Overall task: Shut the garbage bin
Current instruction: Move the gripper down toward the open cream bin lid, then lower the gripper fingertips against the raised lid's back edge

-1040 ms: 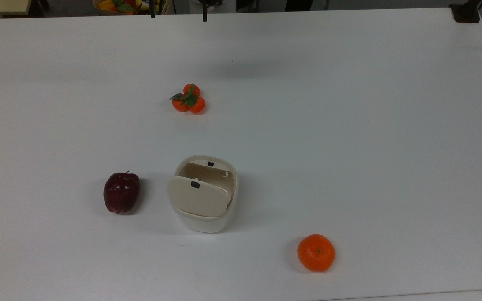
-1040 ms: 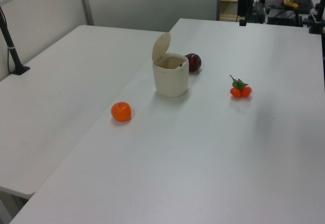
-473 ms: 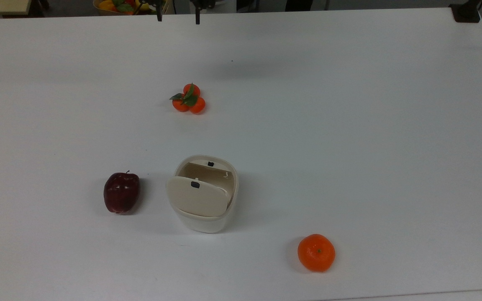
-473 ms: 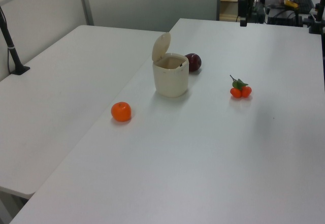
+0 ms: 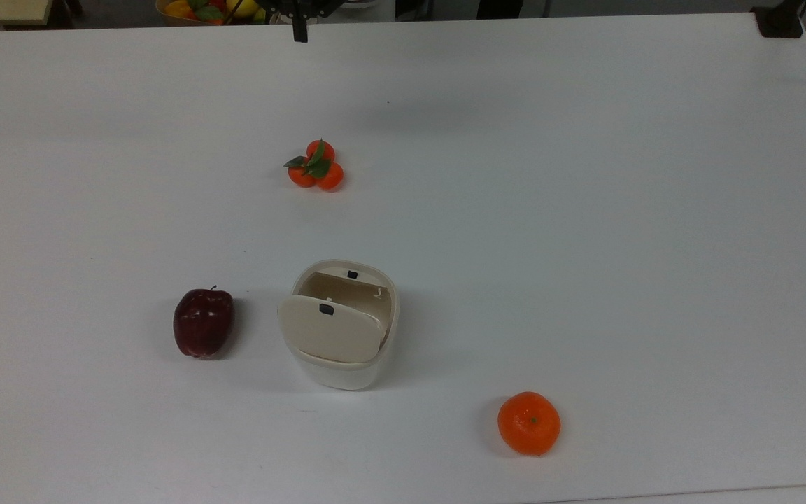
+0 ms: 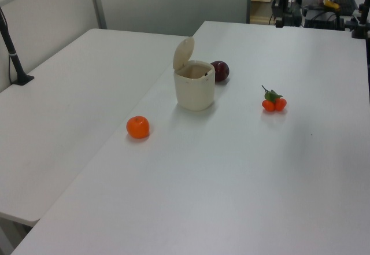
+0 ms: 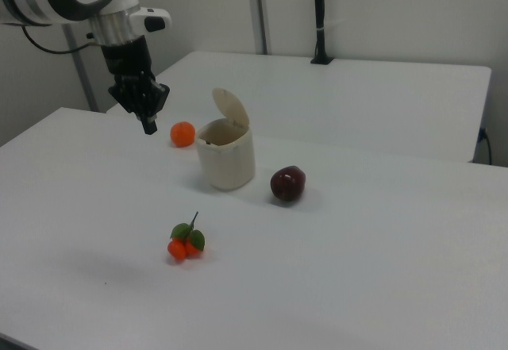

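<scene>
The garbage bin (image 5: 338,374) is a cream-white rounded tub standing near the table's middle. Its beige lid (image 5: 329,329) with a small black button stands raised on its hinge, leaving the mouth open. In the left view the bin (image 6: 194,93) has its lid (image 6: 184,52) upright on the left view's left side. My gripper (image 7: 148,125) hangs in the air, well above the table and off to the right view's left of the bin (image 7: 228,163), fingers shut with nothing between them. It sits at the top edge of the top view, gripper (image 5: 299,33), far from the bin.
A dark red apple (image 5: 203,322) lies beside the bin on the top view's left. An orange (image 5: 529,423) rests toward the near right edge. A cluster of small oranges with leaves (image 5: 317,166) lies between gripper and bin. A second white table (image 6: 69,93) adjoins.
The gripper's two fingers, wide apart a second ago, have come together and are now shut. The bin, its lid and the fruit have not moved.
</scene>
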